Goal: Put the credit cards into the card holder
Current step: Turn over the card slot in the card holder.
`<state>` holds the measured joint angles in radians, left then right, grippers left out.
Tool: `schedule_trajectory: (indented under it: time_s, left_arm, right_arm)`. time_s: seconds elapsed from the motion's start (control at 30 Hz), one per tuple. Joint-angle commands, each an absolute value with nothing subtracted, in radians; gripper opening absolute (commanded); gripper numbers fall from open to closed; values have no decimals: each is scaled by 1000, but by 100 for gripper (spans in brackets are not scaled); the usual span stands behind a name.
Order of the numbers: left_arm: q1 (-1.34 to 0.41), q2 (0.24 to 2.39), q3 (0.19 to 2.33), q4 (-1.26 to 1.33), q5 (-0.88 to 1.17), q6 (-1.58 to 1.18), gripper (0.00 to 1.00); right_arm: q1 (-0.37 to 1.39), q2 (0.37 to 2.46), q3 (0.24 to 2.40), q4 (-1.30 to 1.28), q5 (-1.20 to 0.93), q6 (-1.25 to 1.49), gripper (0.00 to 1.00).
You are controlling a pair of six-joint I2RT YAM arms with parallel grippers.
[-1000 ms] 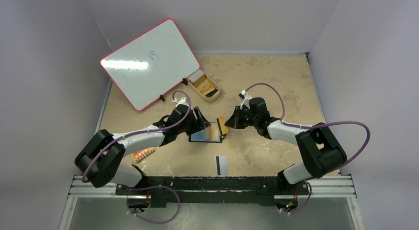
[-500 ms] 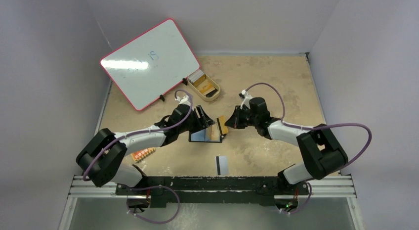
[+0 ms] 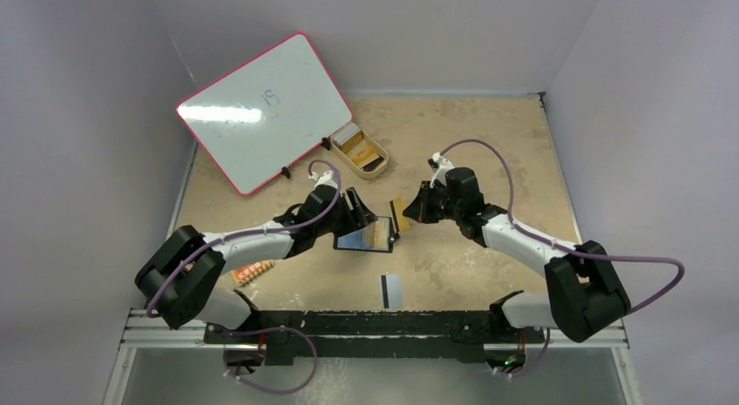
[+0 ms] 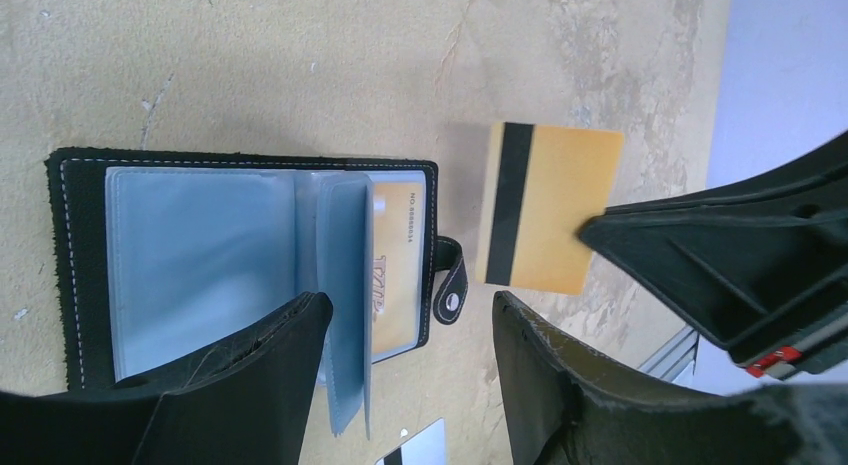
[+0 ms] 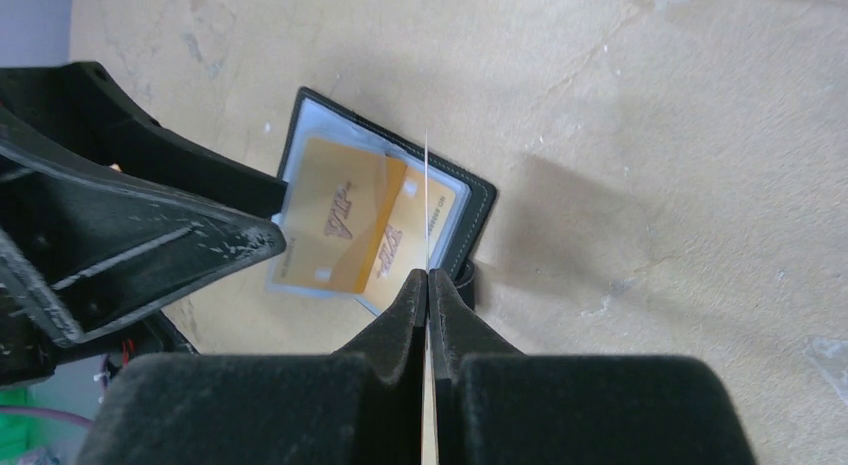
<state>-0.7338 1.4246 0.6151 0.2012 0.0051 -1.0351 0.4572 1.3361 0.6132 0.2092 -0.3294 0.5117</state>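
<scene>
Credit card, clamped in our right gripper, hovers just right of the open wallet at mid-frame — left gripper spread over it; we should align it flat with a free pocket

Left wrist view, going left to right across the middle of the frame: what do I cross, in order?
card holder, lying open → its snap tab → orange-gold card, clear of the holder → right gripper, jaws shut on that card's right edge.
</scene>
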Motion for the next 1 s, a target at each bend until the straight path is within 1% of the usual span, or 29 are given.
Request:
schedule_trajectory:
  time_s: [0.0, 0.3, 0.47, 0.73, 0.97]
  left_arm:
    - [-737, 1399, 615, 222, -20, -1017, 61]
    - [-737, 1396, 615, 218, -26, -1017, 62]
    - [-737, 1393, 617, 216, -28, -1017, 63]
    - [-737, 1395, 623, 204, -31, -1011, 67]
    - [-738, 1395, 622, 204, -31, -1010, 69]
  right_arm:
    - [459, 1291, 669, 178, -286, 495, 0]
    - [485, 1297, 647, 245, -346, 603, 0]
    - [530, 1369, 636, 306, -353, 673, 0]
    - [573, 1468, 635, 333, -270, 701, 0]
    - [594, 1566, 614, 481, -329, 781, 0]
